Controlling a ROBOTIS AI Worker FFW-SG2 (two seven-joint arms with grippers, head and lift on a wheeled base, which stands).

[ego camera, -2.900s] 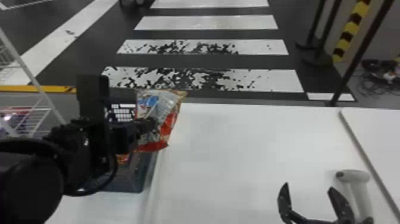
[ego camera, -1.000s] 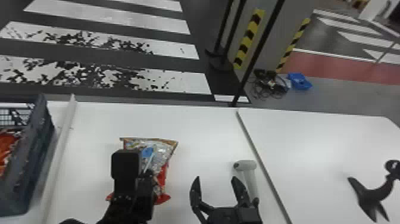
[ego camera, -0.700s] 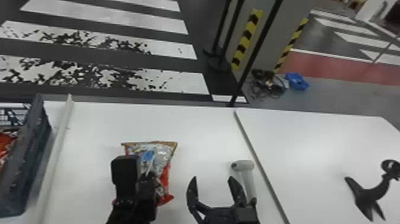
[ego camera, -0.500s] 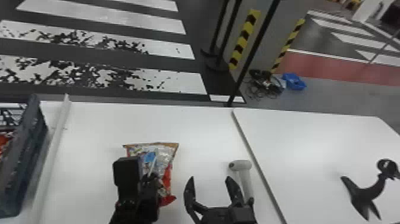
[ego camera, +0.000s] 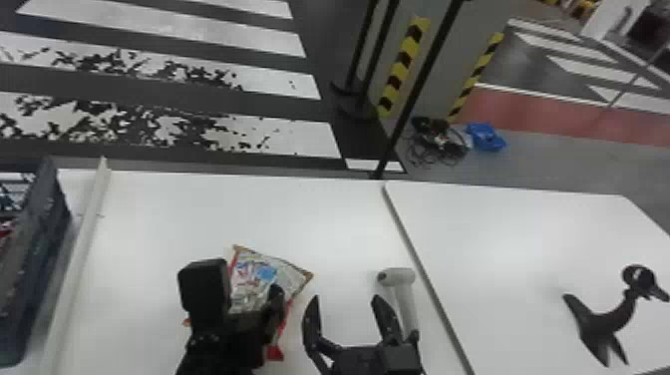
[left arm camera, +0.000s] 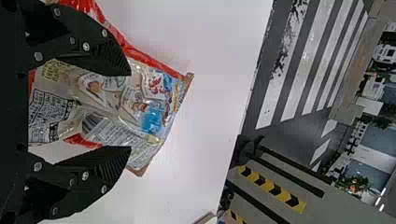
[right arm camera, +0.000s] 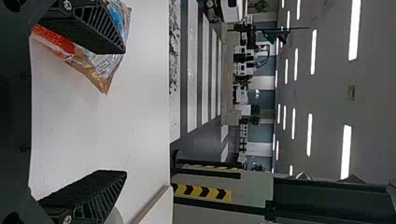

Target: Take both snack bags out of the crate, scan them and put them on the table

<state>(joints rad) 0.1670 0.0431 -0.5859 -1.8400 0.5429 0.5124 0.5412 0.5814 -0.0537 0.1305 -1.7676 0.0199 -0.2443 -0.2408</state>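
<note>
Snack bag of clear, red-edged printed plastic (ego camera: pixel 249 269): being released above the white counter (ego camera: pixel 199 214), well in from its far edge, barcode patch (left arm camera: pixel 93 123) facing up. Left gripper (left arm camera: pixel 130 111): at the bag, jaws opening, one finger to either side of its middle. Right gripper (ego camera: pixel 346 298): beside the bag, jaws open and empty. Pale grey pistol-shaped scanner (ego camera: pixel 397 277): near the seam at the counter's right edge, just beside the right jaws, not gripped. Dark blue-grey plastic crate (ego camera: pixel 37 259): beyond the counter's left edge strip (ego camera: pixel 82 259); a red item (ego camera: pixel 5 237) inside, probably the second bag.

Likely faults: the right jaws, closing off-centre, could knock the scanner askew or catch only its rim; the left jaws, opening around loose film, could snag and drag the bag; creases or glare across the barcode could spoil the reading.
</note>
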